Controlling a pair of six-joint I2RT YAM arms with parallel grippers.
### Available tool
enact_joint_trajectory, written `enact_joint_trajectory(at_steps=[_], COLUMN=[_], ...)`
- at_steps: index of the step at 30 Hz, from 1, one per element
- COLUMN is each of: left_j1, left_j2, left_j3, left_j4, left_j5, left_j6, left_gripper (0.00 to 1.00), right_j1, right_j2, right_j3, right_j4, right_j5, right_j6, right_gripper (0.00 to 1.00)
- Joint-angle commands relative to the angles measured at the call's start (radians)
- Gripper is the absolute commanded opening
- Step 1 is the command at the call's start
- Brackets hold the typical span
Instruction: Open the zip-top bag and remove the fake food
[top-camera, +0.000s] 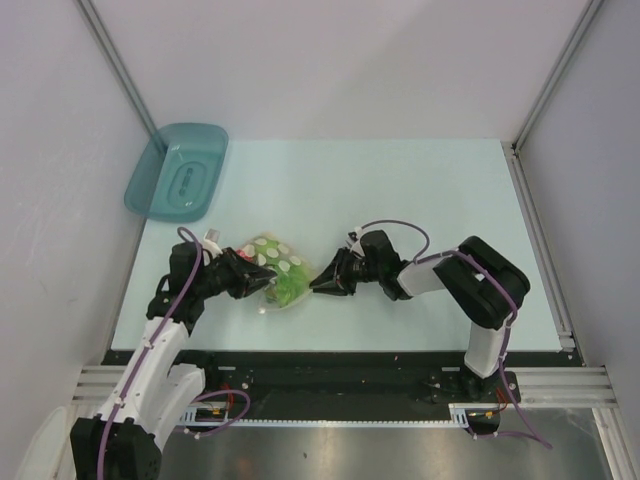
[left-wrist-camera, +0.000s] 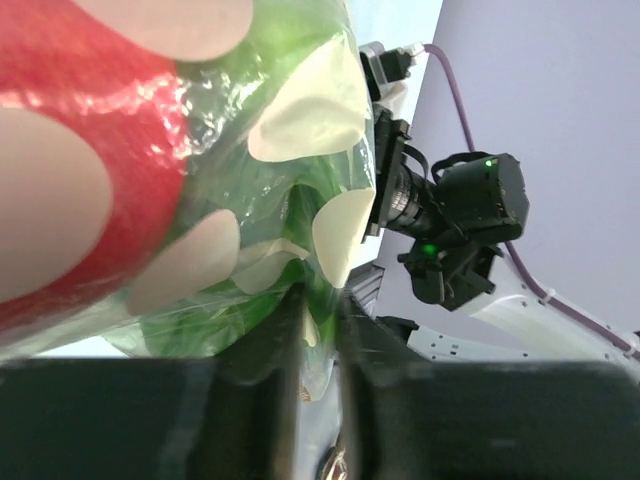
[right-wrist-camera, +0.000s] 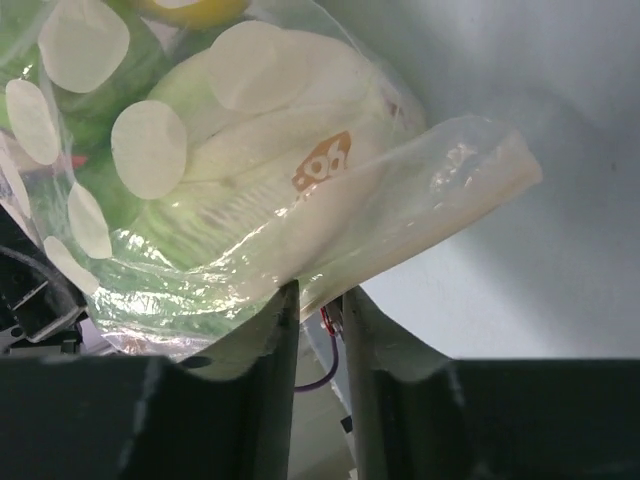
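Observation:
The zip-top bag (top-camera: 277, 268), clear with white dots, is held off the table between my two grippers. Green lettuce (top-camera: 288, 288) fills its lower part. My left gripper (top-camera: 250, 276) is shut on the bag's left side; in the left wrist view the plastic (left-wrist-camera: 300, 120) runs down between the dark fingers (left-wrist-camera: 285, 400), with a red piece (left-wrist-camera: 110, 110) and lettuce (left-wrist-camera: 240, 300) inside. My right gripper (top-camera: 318, 284) pinches the bag's right edge. In the right wrist view its tips (right-wrist-camera: 315, 295) close on a folded flap of the bag (right-wrist-camera: 430, 200); lettuce (right-wrist-camera: 150, 240) and a yellow fruit (right-wrist-camera: 190, 8) show through.
A teal plastic tray (top-camera: 178, 170) leans at the table's back left corner. White walls with metal frame posts (top-camera: 120, 70) close in both sides. My right arm's wrist camera (left-wrist-camera: 450, 200) sits to the right of the bag.

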Motion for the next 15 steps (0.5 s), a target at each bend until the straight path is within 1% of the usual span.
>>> enact_joint_trajectory(at_steps=[1, 2, 3, 5, 6, 9, 11, 14, 15], left_j1=[-0.003, -0.003, -0.005, -0.005, -0.005, -0.006, -0.006, -0.006, -0.006], left_j2=[-0.035, -0.046, -0.049, -0.064, -0.071, -0.119, -0.155, -0.250, -0.273], left_j3=[0.027, 0.039, 0.051, 0.088, 0.097, 0.114, 0.107, 0.076, 0.065], left_j4=[-0.037, -0.094, -0.130, -0.222, -0.253, -0.340, -0.394, -0.448, -0.451], left_j5=[0.017, -0.012, -0.029, -0.050, -0.073, -0.090, -0.098, -0.104, -0.101], left_j6=[0.012, 0.045, 0.067, 0.117, 0.128, 0.147, 0.124, 0.070, 0.049], left_gripper=[0.33, 0.39, 0.50, 0.60, 0.68, 0.80, 0.80, 0.79, 0.77], right_j1=[0.001, 0.000, -0.006, -0.013, -0.023, -0.051, -0.068, -0.109, -0.117], right_j2=[0.048, 0.045, 0.045, 0.027, 0.016, -0.030, -0.062, -0.072, -0.067], right_j3=[0.001, 0.000, 0.003, 0.017, 0.038, 0.099, 0.119, 0.135, 0.135], right_j4=[0.203, 0.213, 0.216, 0.185, 0.158, 0.029, -0.039, -0.024, -0.018], right_j5=[-0.039, -0.041, -0.041, -0.053, -0.053, -0.060, -0.056, -0.065, -0.071], right_j6=[0.114, 0.129, 0.128, 0.117, 0.087, 0.016, -0.007, 0.008, 0.019], right_gripper=[0.22, 0.14, 0.09, 0.00, 0.00, 0.00, 0.00, 0.00, 0.00])
